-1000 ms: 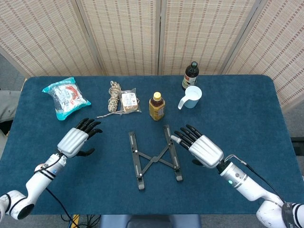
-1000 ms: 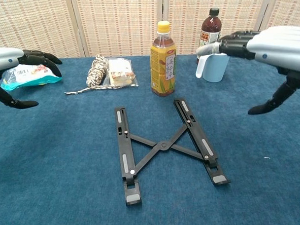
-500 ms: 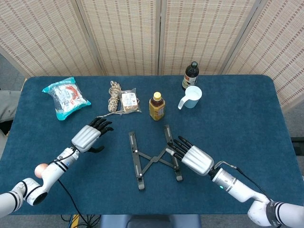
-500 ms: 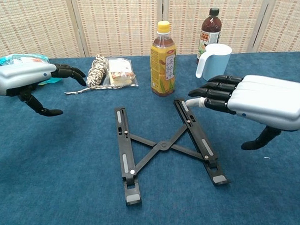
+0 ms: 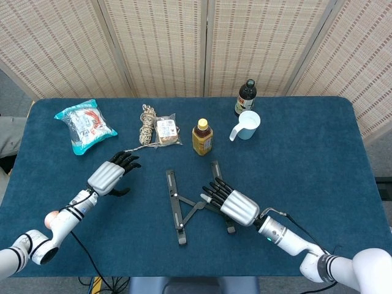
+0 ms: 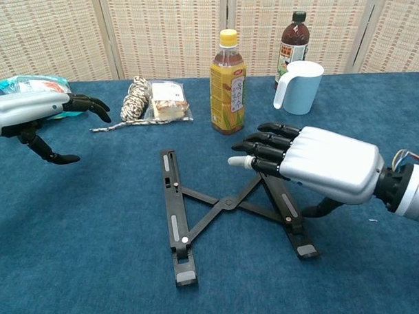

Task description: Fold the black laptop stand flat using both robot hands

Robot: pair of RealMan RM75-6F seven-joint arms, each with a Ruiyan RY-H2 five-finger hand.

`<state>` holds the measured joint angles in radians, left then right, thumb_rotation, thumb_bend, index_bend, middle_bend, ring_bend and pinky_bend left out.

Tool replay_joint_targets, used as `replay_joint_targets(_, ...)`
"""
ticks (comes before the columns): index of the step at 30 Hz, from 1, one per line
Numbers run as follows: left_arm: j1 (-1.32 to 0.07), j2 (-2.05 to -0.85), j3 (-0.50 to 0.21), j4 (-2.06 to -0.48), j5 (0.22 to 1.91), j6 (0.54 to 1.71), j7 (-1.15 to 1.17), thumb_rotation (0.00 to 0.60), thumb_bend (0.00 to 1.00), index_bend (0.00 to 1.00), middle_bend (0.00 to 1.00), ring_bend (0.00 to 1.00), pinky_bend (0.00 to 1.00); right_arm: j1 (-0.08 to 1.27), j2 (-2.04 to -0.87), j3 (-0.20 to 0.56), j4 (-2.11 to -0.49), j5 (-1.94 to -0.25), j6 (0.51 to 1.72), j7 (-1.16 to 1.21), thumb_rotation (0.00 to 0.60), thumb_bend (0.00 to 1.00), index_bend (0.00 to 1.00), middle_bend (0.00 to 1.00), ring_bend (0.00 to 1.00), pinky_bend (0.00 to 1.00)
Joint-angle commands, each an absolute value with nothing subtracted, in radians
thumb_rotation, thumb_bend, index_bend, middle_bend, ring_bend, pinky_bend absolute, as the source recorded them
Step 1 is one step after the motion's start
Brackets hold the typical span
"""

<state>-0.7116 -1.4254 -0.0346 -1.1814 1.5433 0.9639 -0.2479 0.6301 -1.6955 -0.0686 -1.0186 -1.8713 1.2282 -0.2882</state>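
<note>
Two hands empty, fingers spread: right hand (image 6: 313, 166) over laptop stand (image 6: 228, 201) right rail; left hand (image 6: 29, 115) well apart. Advice: press rails inward together.

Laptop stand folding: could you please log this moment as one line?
laptop stand: open in an X, flat on table | right hand: open, over its right rail | left hand: open, off to the left, apart from it

Head view looks steeply down from high; chest view sits low, near, facing forward; both share the laptop stand (image 5: 197, 204) (image 6: 228, 201)
</note>
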Motion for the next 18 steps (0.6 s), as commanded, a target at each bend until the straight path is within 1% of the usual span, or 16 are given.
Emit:
replay_joint_targets(1, -0.712, -1.43, -0.032, -1.173, 1.541, 0.963, -0.255, 0.6, 0.25, 0.17, 0.08, 0.01, 0.0, 0.641, -1.733, -0.067, -0.983, -1.881, 1.242, -0.275, 0.6, 0.0, 0.0, 0.0, 0.0, 0.0)
replay_joint_targets(10, -0.723, -1.463, -0.025, -1.119, 1.541, 0.948, -0.285, 0.6, 0.25, 0.17, 0.08, 0.01, 0.0, 0.665, -1.796, -0.067, -0.934, -1.896, 1.265, -0.26, 0.6, 0.0, 0.0, 0.0, 0.0, 0.0)
replay_joint_targets(14, -0.737, -1.492, -0.023, -1.075, 1.548, 0.938, -0.3, 0.6, 0.25, 0.17, 0.08, 0.01, 0.0, 0.674, -1.801, -0.076, -0.919, -1.909, 1.274, -0.26, 0.6, 0.0, 0.0, 0.0, 0.0, 0.0)
replay_joint_targets(18, -0.755, -1.532, -0.018, -1.014, 1.56, 0.927, -0.317, 0.6, 0.22, 0.17, 0.08, 0.01, 0.0, 0.677, -1.799, -0.084, -0.914, -1.914, 1.282, -0.262, 0.6, 0.0, 0.0, 0.0, 0.0, 0.0)
